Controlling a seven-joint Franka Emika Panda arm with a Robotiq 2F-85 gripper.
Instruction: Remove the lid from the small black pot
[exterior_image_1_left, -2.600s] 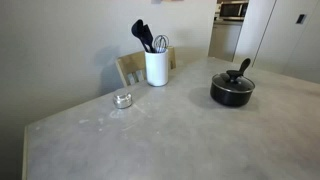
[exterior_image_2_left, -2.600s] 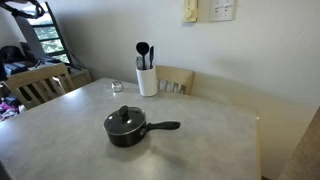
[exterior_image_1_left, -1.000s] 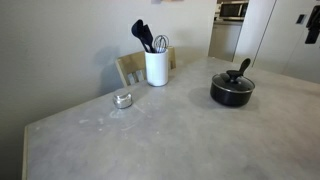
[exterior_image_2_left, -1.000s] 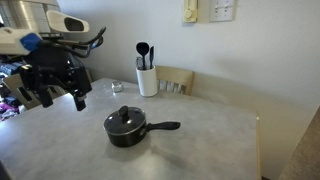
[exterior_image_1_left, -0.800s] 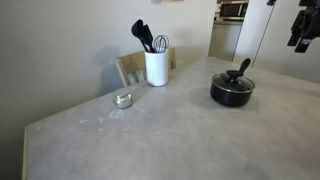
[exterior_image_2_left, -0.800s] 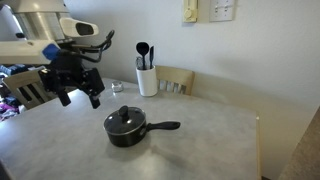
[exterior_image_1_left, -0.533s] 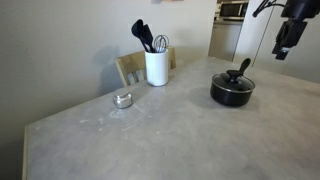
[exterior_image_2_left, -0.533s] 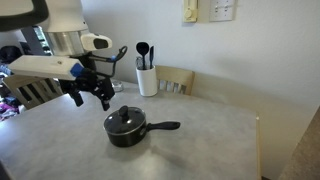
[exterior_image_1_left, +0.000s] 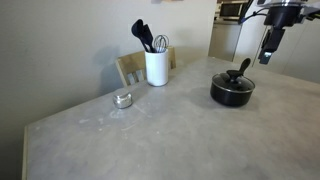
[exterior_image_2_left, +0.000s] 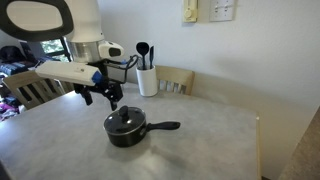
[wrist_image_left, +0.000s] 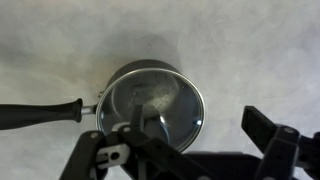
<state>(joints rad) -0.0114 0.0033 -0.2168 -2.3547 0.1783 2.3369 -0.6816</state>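
The small black pot (exterior_image_1_left: 232, 93) stands on the grey table, its long black handle (exterior_image_2_left: 165, 126) sticking out to one side. The clear glass lid (exterior_image_2_left: 124, 120) with a black knob sits on the pot. In the wrist view the lid (wrist_image_left: 155, 103) and the handle (wrist_image_left: 40, 115) lie below the camera. My gripper (exterior_image_2_left: 100, 97) is open and empty. It hangs above the pot and its lid. It also shows in an exterior view (exterior_image_1_left: 266, 50) and in the wrist view (wrist_image_left: 185, 150).
A white utensil holder (exterior_image_1_left: 156, 67) with black utensils stands near the wall and also shows in an exterior view (exterior_image_2_left: 147, 80). A small shiny metal cup (exterior_image_1_left: 123, 99) sits near it. Wooden chairs (exterior_image_2_left: 178, 78) (exterior_image_2_left: 40, 86) stand at the table's edges.
The arm has come into both exterior views and moved across the table to the pot. The gripper stays open. Pot and lid have not moved.
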